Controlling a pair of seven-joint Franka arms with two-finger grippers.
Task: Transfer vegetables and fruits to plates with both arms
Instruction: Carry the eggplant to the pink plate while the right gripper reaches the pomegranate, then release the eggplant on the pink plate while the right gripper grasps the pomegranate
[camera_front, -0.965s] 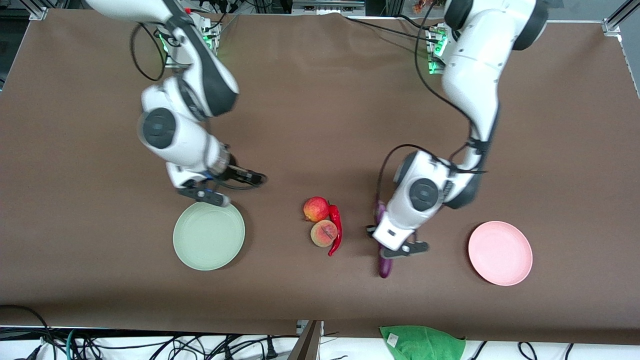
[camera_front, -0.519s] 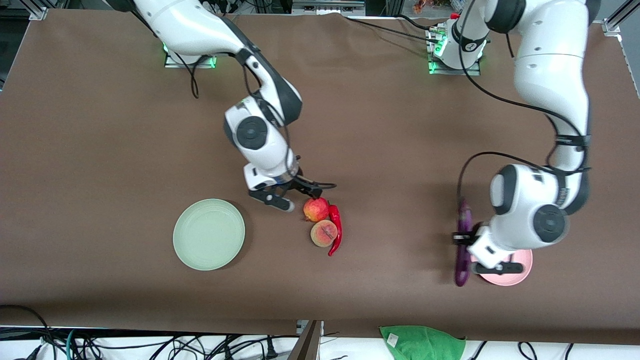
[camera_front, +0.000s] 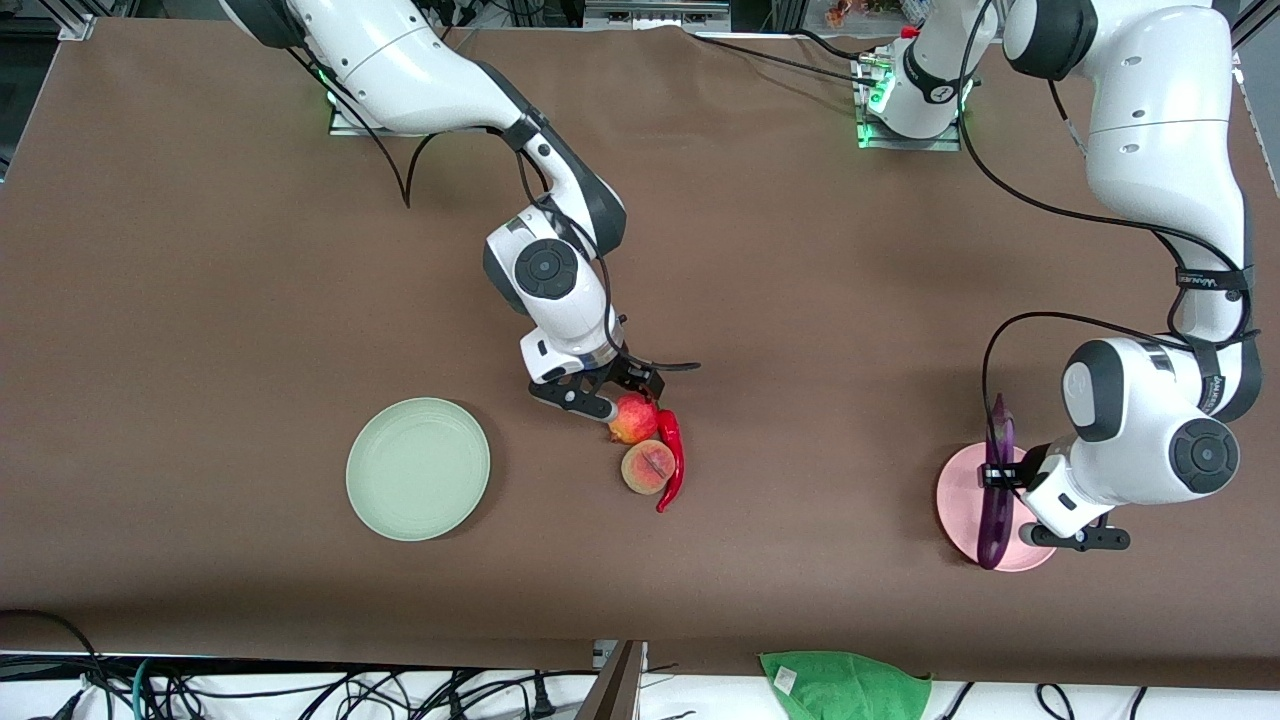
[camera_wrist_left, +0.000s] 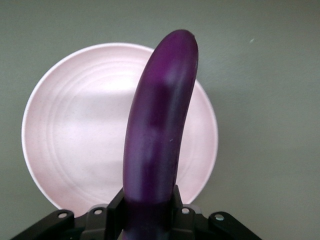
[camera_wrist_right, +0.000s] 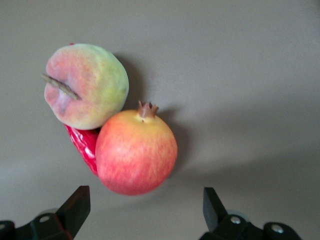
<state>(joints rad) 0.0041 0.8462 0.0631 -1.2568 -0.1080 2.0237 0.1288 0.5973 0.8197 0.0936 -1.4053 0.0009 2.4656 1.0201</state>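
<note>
Two arms at work. Eggplant (camera_front: 996, 487) is clamped in the left gripper (camera_front: 1003, 477), jaws closed tight on its lower body; in the left wrist view the eggplant (camera_wrist_left: 157, 135) rises from between the fingers (camera_wrist_left: 112, 207) and crosses over the pink plate (camera_wrist_left: 75, 130). It hangs in the air above the pink plate (camera_front: 960, 495), across its middle, long axis running toward the front camera, dark stem end pointing at the robot bases.

Right gripper (camera_front: 612, 392) is spread as wide as it goes, holding nothing, low over the pomegranate (camera_front: 632, 419). In the right wrist view the pomegranate (camera_wrist_right: 136, 152) sits between the two fingertips (camera_wrist_right: 75, 202), nearer one than the other, with a gap on each side, no contact visible. Peach (camera_front: 648, 467) touches the pomegranate, nearer the front camera. Red chili (camera_front: 672, 458) lies pressed along both fruits, on the side toward the left arm's end; only a sliver of the chili (camera_wrist_right: 85, 145) shows from the wrist, tucked under the two fruits.

Green plate (camera_front: 418, 469) is bare, well apart from the cluster, toward the right arm's end. Open brown table (camera_front: 800, 300) lies all round the cluster and both plates. Green cloth (camera_front: 845, 685) sits off the table edge nearest the front camera.
</note>
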